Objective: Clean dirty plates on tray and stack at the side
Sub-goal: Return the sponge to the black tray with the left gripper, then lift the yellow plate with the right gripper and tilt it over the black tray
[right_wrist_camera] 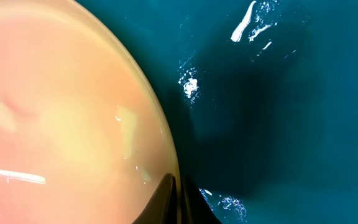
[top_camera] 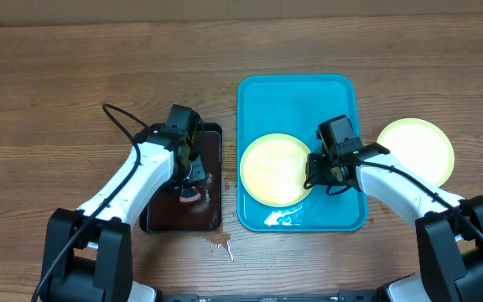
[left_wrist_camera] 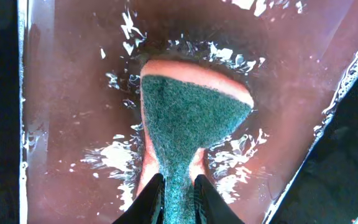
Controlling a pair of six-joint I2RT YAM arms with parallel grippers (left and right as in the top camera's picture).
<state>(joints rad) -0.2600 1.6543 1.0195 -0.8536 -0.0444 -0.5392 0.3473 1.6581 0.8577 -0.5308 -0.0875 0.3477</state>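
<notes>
Plate (top_camera: 275,169), round glossy yellow-green plastic, lies on wet turquoise tray (top_camera: 296,96).

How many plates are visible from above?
2. One pale yellow plate lies on the turquoise tray; the other plate lies on the table, right of the tray. Another may be hidden underneath.

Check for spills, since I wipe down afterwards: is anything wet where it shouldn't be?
Yes: a small brownish splash lies on the wooden table, just off the black tray's near corner. Water also pools inside the turquoise tray.
</notes>
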